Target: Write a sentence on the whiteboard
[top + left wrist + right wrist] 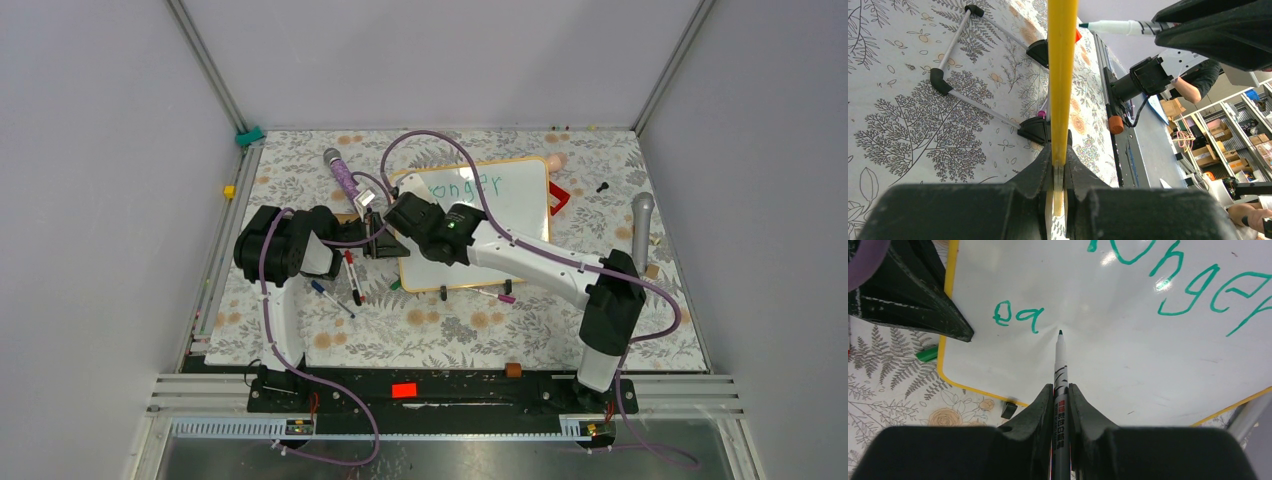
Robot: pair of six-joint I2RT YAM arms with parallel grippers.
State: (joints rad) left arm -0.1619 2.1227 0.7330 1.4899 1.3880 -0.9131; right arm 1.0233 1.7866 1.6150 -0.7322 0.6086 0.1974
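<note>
Whiteboard [520,205] likely light, slick, stiff; left gripper [1059,162] clamps its frame [1062,75] at 9 o'clock, right gripper [1061,390] pinches marker [1060,360].

Left end effector [1059,167] and right end effector [1061,390] are both clamped closed.

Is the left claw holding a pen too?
No, the left claw is clamped on the yellow edge of the whiteboard; only the right claw holds a marker.
</note>
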